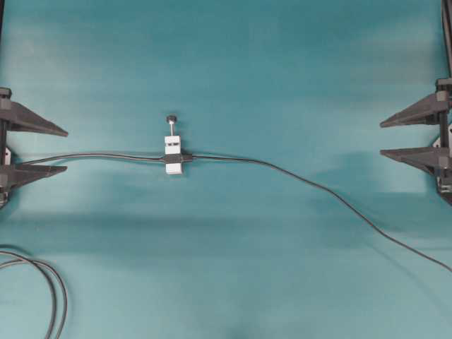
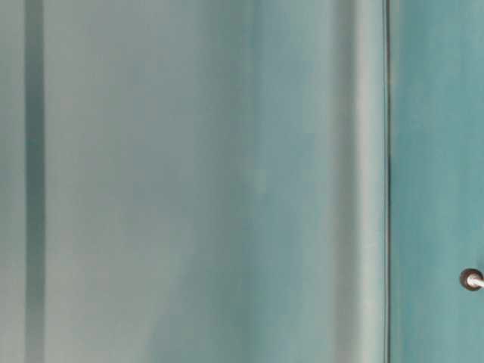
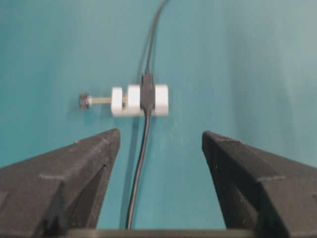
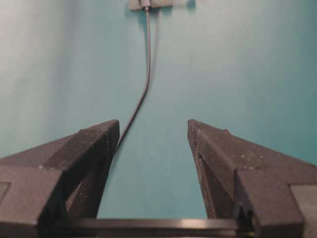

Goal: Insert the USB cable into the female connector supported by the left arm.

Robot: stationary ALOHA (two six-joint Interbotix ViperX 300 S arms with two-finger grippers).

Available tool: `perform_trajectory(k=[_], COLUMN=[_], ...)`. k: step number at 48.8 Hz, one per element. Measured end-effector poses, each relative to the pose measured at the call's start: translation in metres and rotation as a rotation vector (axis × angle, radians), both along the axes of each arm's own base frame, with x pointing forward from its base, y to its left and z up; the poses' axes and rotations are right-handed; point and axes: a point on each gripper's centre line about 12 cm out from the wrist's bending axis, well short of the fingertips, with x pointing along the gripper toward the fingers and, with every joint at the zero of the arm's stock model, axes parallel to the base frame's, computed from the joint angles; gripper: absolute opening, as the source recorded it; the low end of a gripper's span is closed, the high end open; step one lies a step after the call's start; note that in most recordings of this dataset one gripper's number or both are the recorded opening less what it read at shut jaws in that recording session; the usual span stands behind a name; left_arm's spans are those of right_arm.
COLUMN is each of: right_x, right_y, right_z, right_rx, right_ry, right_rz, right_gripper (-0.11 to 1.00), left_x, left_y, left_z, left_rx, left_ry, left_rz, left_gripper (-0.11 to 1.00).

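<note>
Small white rectangular block connector [image 1: 173,147] with black band and knob-topped pin, lying mid teal tabletop [image 1: 282,63]; long thin black USB cable [image 1: 318,187] plugged in. Left tool [image 1: 62,150] and right tool [image 1: 385,138] both wide open, empty.

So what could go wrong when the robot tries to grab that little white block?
1. The white block is small and lies loose on the table, so the left fingers might knock it aside.
2. Cables run out both sides of it; tugging one could twist the block.
</note>
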Motion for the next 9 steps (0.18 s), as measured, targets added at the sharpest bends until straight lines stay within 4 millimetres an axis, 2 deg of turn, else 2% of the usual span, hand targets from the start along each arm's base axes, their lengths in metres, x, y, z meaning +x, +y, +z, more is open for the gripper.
perform_trajectory(k=[9], right_x=[0.0001], right_y=[0.0], right_z=[0.0002], right_rx=[0.0], right_ry=[-0.002], right_rz=[0.0], right_gripper=[0.65], left_x=[0.0008], left_y=[0.0003], left_z=[-0.0039], left_rx=[0.003], left_ry=[-0.064], left_rz=[0.003], left_gripper=[0.82])
